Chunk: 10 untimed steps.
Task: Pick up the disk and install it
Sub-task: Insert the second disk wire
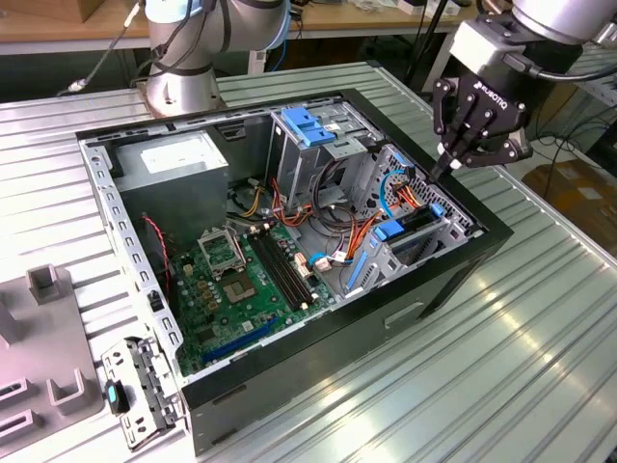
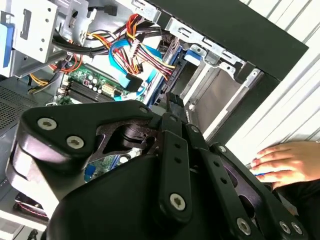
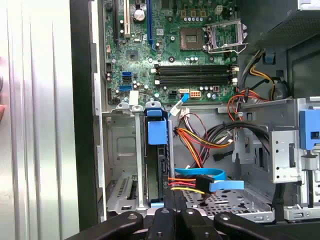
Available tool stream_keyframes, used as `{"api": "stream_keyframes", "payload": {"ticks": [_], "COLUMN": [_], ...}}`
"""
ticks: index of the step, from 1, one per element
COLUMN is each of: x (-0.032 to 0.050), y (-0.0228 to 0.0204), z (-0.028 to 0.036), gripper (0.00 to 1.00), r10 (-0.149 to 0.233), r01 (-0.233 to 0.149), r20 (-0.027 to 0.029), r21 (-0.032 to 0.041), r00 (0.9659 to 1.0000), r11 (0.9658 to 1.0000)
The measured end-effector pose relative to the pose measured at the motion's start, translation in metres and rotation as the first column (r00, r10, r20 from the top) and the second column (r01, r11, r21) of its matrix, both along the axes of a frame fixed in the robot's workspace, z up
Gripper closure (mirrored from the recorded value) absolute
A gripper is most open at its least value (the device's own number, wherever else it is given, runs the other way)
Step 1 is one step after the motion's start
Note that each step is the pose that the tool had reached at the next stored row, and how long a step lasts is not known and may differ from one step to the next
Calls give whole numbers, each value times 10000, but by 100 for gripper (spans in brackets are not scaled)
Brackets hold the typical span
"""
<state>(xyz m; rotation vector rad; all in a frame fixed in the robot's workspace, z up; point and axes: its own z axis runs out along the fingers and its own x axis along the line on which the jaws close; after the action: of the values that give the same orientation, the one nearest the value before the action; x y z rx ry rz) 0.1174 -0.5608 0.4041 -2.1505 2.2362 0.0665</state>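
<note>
Work centres on the drive bay at the exterior view's right end of the open computer case (image 1: 453,275), which lies on its side on the ribbed desk (image 1: 501,386) so that its insides face up. The disk (image 3: 157,150) stands on edge in that bay in the first wrist view. Its blue rail is uppermost and it sits down between the grey cage walls, so it looks seated, or nearly so. The tool (image 1: 446,172) hangs just above the bay with its fingers pinched together on nothing. I judge the closed tip suits pressing rather than gripping. A person's hand (image 2: 287,162) rests on the desk beside the case.
</note>
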Motion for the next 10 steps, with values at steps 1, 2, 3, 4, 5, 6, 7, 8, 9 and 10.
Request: {"api": "stream_keyframes", "payload": {"ticks": [1, 2, 3, 4, 5, 6, 7, 8, 9, 10], "x": [-6, -6, -6, -6, -7, -6, -7, -6, -6, -7], "y": [0, 1, 0, 0, 0, 1, 18, 53, 75, 98], "z": [0, 30, 61, 79, 81, 81, 82, 82, 80, 77], "gripper": [89, 89, 89, 89, 89, 89, 89, 89, 89, 89], "r10": [2, 2, 2, 2, 2, 1, 2, 0, 1, 0], "r01": [-2, -2, -2, -2, -2, -1, -2, -1, -2, -3], "r20": [0, -1, -1, -1, -1, -1, -10, -17, -25, -43], "r21": [-1, -8, -5, -7, -9, -33, -189, -420, -528, -591], "r00": [10000, 10000, 10000, 10000, 10000, 10000, 10000, 10000, 10000, 10000], "r11": [10000, 10000, 10000, 10000, 10000, 10000, 9998, 9991, 9986, 9983]}}
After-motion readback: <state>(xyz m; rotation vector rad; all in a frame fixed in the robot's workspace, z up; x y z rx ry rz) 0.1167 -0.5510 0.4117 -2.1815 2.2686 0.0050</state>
